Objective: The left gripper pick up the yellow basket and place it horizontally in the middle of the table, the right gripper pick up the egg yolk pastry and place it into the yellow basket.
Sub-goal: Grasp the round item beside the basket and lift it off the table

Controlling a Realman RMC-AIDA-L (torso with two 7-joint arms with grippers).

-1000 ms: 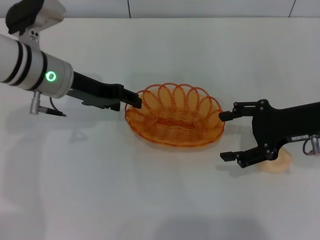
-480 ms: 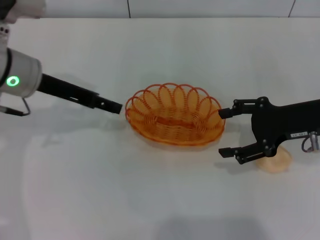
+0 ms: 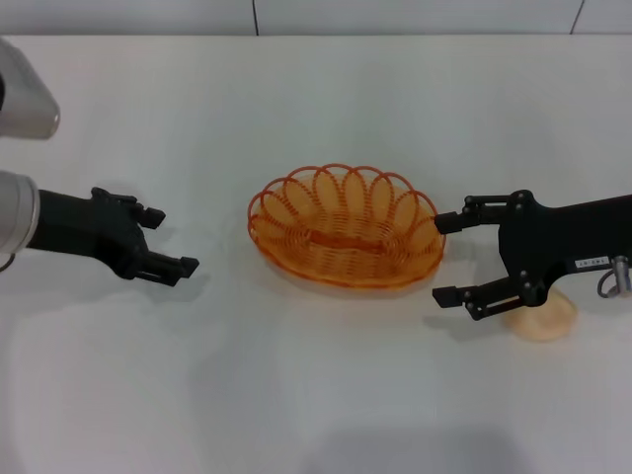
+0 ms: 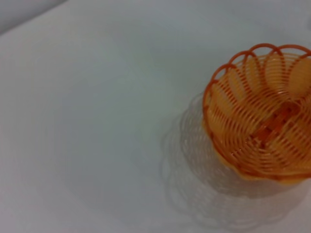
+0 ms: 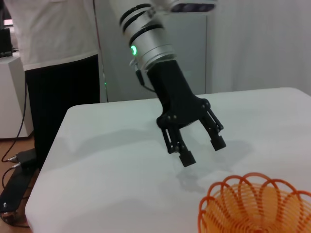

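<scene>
The yellow basket (image 3: 344,238) stands upright and empty in the middle of the white table (image 3: 316,395); it also shows in the left wrist view (image 4: 262,131) and the right wrist view (image 5: 257,206). My left gripper (image 3: 170,240) is open and empty, well to the left of the basket; the right wrist view shows it (image 5: 200,149) above the table. My right gripper (image 3: 442,260) is open, just right of the basket. The egg yolk pastry (image 3: 545,320) lies on the table behind that gripper's fingers, partly hidden by the arm.
A person in a white shirt and dark trousers (image 5: 58,63) stands beyond the table's far end in the right wrist view. The table's back edge (image 3: 316,36) runs along the top of the head view.
My left gripper has let go of the basket's left rim and drawn back to the left, now open. The basket stays in place. The right gripper has barely moved.
</scene>
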